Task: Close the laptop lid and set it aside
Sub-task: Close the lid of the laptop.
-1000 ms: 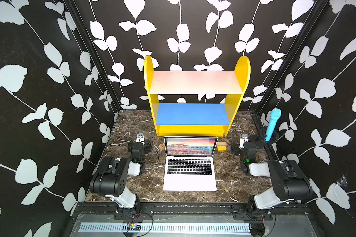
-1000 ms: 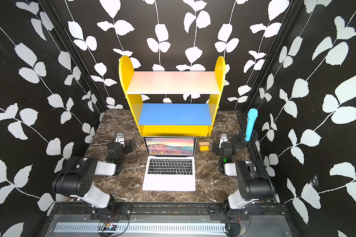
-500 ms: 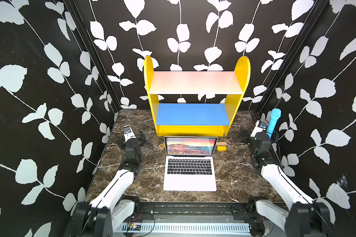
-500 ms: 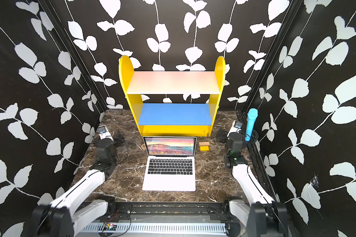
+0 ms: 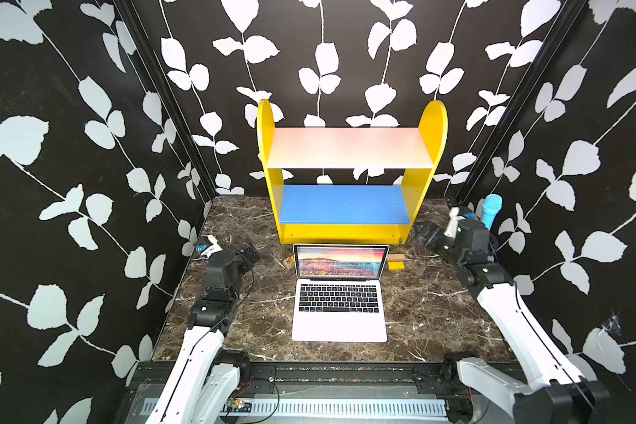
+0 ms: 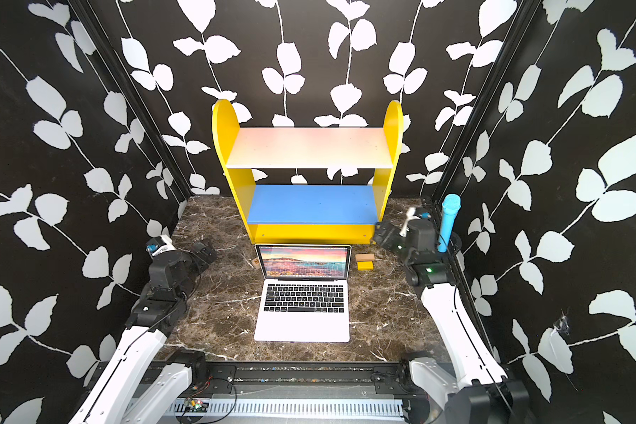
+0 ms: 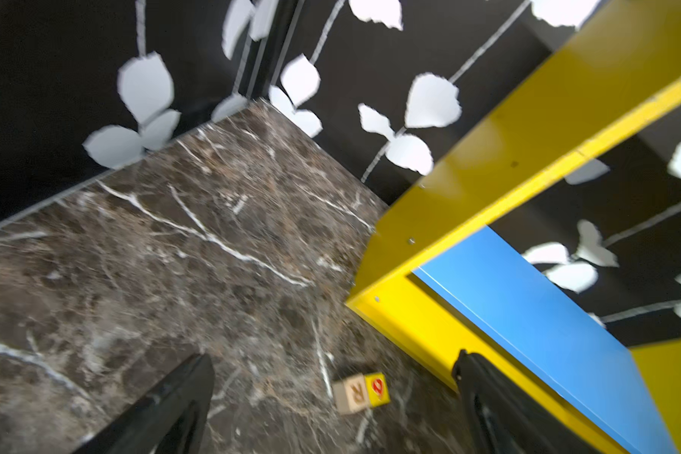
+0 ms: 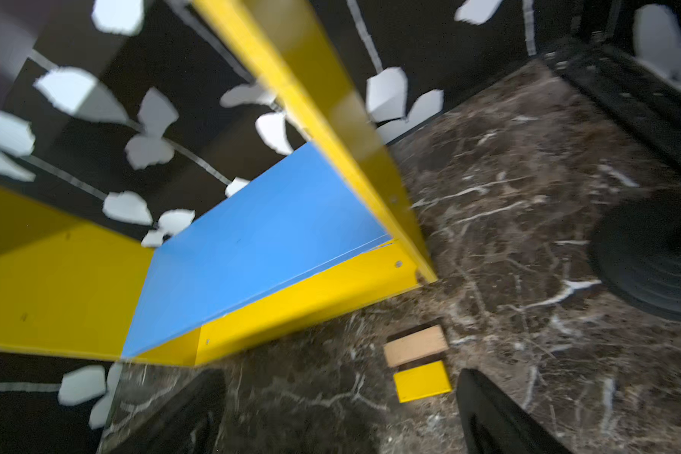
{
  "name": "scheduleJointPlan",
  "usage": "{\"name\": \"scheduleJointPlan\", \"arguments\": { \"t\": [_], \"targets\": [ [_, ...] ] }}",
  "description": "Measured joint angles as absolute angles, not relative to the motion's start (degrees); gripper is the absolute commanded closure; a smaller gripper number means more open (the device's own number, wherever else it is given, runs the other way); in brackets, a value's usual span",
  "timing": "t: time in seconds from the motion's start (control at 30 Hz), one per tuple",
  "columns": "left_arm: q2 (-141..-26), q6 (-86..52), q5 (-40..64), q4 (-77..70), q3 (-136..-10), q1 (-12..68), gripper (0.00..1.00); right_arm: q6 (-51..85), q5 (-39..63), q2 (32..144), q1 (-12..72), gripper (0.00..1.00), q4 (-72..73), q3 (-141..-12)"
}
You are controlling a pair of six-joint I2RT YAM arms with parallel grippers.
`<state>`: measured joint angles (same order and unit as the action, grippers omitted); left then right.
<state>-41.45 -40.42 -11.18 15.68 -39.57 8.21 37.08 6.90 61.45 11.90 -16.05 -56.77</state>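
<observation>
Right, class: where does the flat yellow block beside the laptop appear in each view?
Top view: flat yellow block just right of the laptop lid.
Top view: same spot.
Left wrist: not in it.
Right wrist: flat yellow block beside the wooden block.
Shared landmark: the yellow shelf.

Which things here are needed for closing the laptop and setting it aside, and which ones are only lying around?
Needed: laptop, laptop lid (standing open).
Lying around: yellow shelf, letter block, wooden block, yellow block, blue microphone.
</observation>
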Motion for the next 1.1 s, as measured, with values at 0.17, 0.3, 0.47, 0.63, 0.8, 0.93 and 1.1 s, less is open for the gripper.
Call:
{"name": "scheduleJointPlan", "arguments": {
  "t": [0.17,0.3,0.47,0.63,0.8,0.93,1.1],
  "targets": [
    [-43.2,-38.2,-2.2,21.4,-44.4,8.2,0.02,32.9,5.0,67.2,22.1,0.10,-22.4,-67.8],
    [-44.0,-35.3,3.9,24.8,-46.2,8.2,0.02,30.3,3.8,74.4,27.1,0.14,-27.6,-77.4],
    [-44.7,-32.4,9.5,28.0,-47.1,8.2,0.02,27.7,2.6,83.9,31.5,0.18,-33.0,-88.4],
    [-44.8,-29.2,12.7,31.8,-48.9,8.2,0.02,26.0,2.1,91.8,34.5,0.19,-37.5,-97.5],
    [-43.7,-25.5,14.2,34.8,-50.2,8.2,0.02,25.0,1.9,99.1,36.2,0.19,-41.1,-105.4],
    [-43.0,-22.7,14.0,37.1,-50.6,8.2,0.02,24.8,1.9,104.8,37.0,0.20,-43.7,-110.9],
    [-42.9,-21.3,14.4,38.3,-50.6,7.1,0.02,24.8,2.0,109.7,38.0,0.21,-46.7,-115.5]
  ]
}}
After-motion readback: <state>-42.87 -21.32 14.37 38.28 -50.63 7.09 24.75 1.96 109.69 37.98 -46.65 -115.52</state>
